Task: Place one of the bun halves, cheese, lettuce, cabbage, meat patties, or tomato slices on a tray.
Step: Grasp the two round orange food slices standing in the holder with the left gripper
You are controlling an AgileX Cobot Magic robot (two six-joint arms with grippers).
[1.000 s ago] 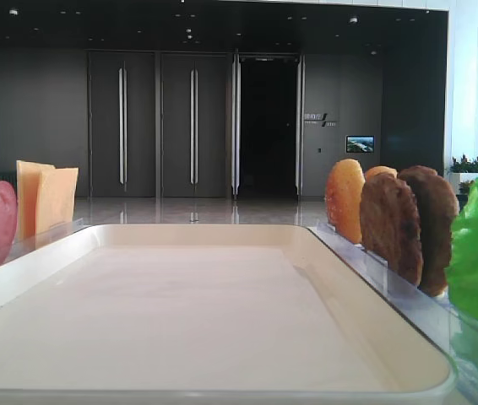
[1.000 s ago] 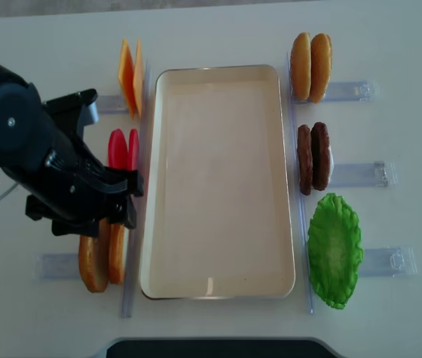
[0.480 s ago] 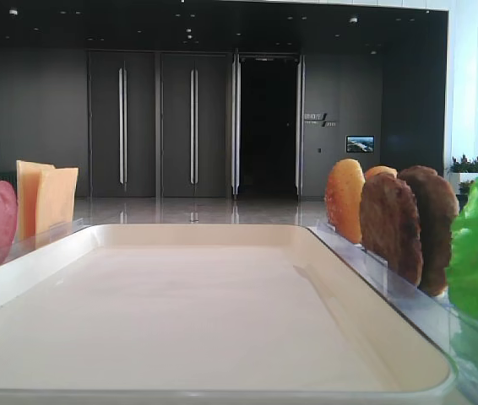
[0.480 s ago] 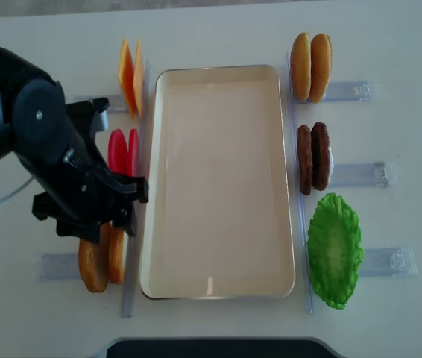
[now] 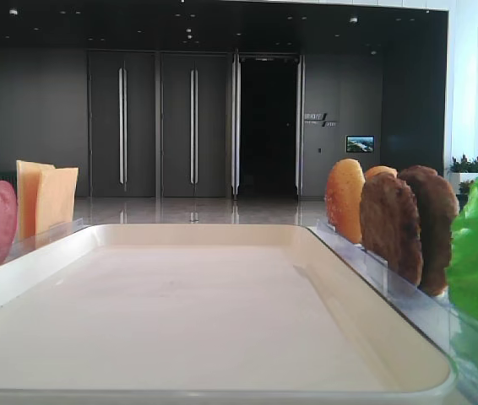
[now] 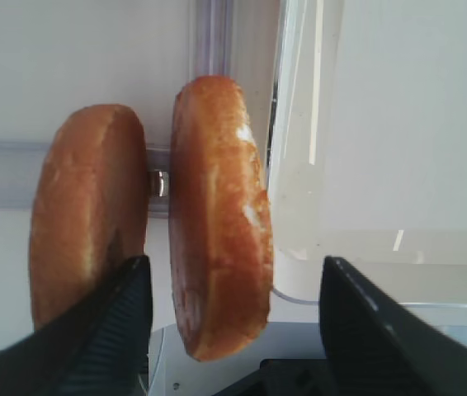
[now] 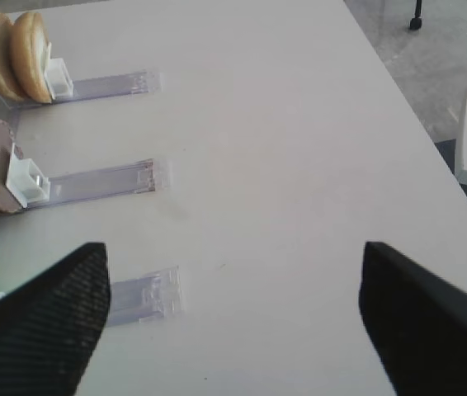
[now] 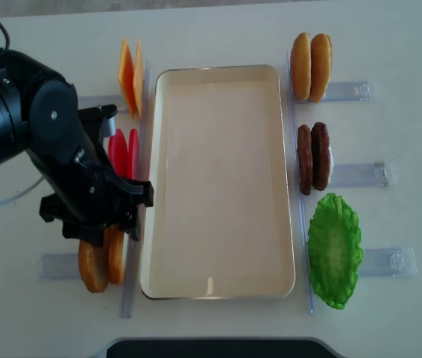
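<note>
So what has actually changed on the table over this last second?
Only the left arm moved: it moved straight down and settled over the two bun halves in the near left rack. Its tool stayed open, with one bun half between its fingers, nothing taken hold of yet. The tray, cheese, tomato slices, patties and lettuce stayed put.

Narrow gap between bun halves (image 6: 217, 214); tray (image 8: 218, 287) rim alongside.

Tray (image 8: 218, 179) central; cheese (image 8: 130, 84) left; meat patties (image 8: 313, 157) right; lettuce (image 8: 334, 250) nearer.
</note>
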